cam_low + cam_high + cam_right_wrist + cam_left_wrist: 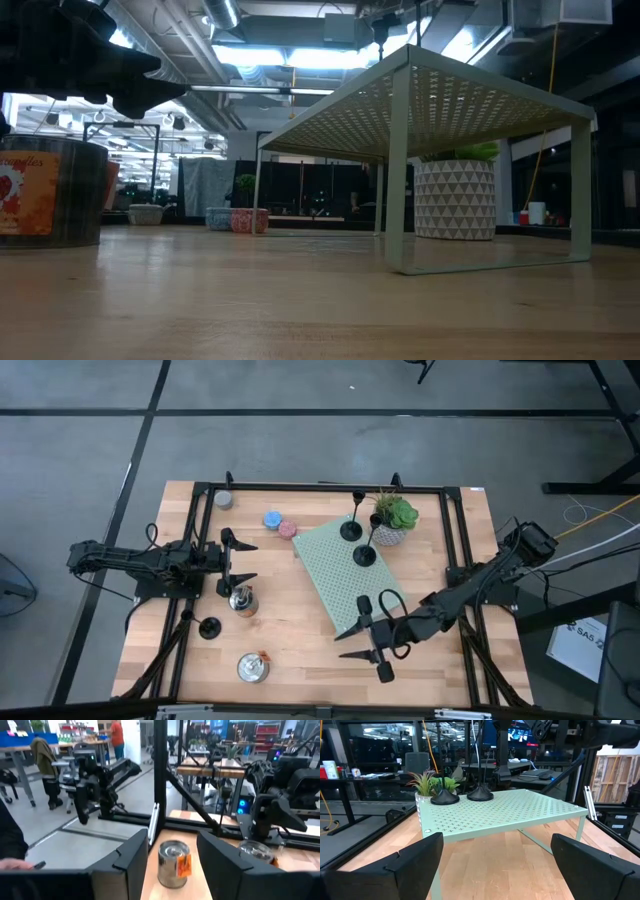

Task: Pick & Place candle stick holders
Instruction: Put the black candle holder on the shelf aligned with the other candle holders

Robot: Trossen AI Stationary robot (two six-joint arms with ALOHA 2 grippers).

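Two black candle stick holders stand on their round bases on the green perforated shelf, next to the potted plant. The left wrist view shows both holders on the shelf. A third holder stands on the table near the left side. My right gripper hangs open off the shelf's near corner, pointing toward the table's left, with nothing between its fingers. My left gripper waits open at the left, facing the shelf.
A silver tin with an orange label stands just near of my left gripper, and another tin stands by the near edge. A grey tin, a blue candle and a pink candle sit far left. A black frame rims the table.
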